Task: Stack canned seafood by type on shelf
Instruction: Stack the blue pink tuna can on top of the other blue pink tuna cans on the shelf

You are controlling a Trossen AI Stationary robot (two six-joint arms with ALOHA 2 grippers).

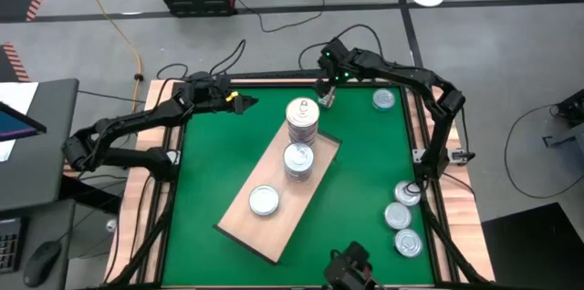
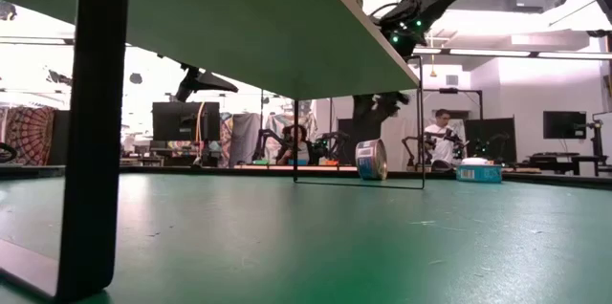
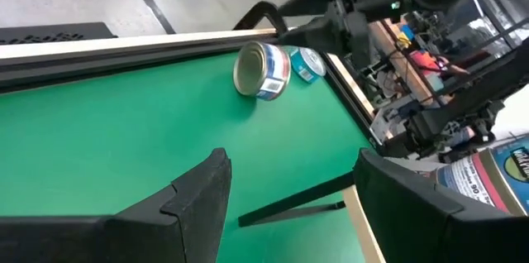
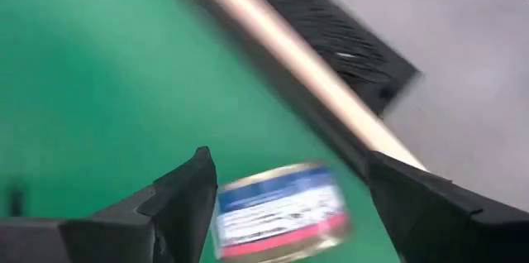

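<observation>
Green felt covers the counter (image 1: 219,162), framed by a light wooden rim, with grey floor and cables beyond it. Across the middle of the overhead frame lies the shelf (image 1: 239,222), a tan board running diagonally from lower left to upper right. On it stand a tall stack of tins (image 1: 302,121) at the upper end, a shorter stack (image 1: 298,160) just below it, and a single tin (image 1: 264,201) toward the lower end.

The right gripper (image 1: 326,98) hangs near the upper centre, jaws spread wide, with a blue-and-red labelled tin (image 4: 281,209) on its side between them, not clearly touching either finger. Another tin (image 1: 385,99) lies flat at upper right, and three more (image 1: 402,216) sit along the right edge.

The left gripper (image 1: 239,101) waits at upper left, jaws spread and empty.
</observation>
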